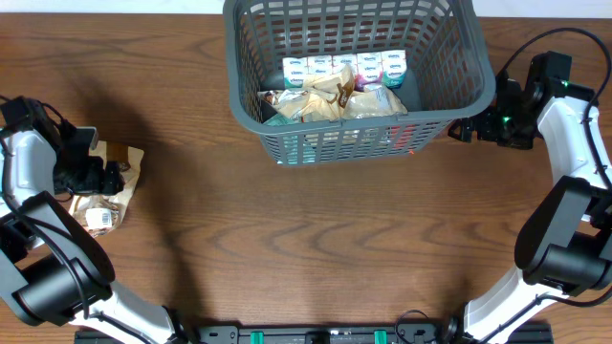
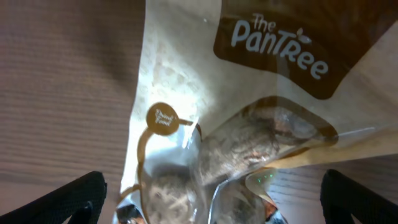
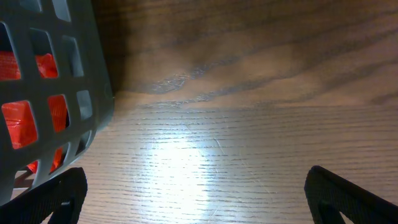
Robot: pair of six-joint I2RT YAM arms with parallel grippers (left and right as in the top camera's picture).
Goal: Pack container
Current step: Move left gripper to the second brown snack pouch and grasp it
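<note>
We see the container [image 1: 335, 143] standing at the middle of the tabletop's [image 1: 316, 248] far edge. It holds a row of small white cartons [image 1: 344, 69], with tan snack packs [image 1: 325, 103] lying in front of them. Through its lattice, our right wrist view shows something red [image 3: 18, 118] inside. The right tool [image 1: 469, 129] hovers just beside the container's right wall, toward the far right corner, with its fingers spread wide over bare wood. Near the left edge, the left tool [image 1: 96, 174] sits above a PanTree pack [image 1: 113, 196] lying flat on the tabletop. Its fingers are spread wide too, pinching nothing, and we cannot tell whether they touch the pack.
</note>
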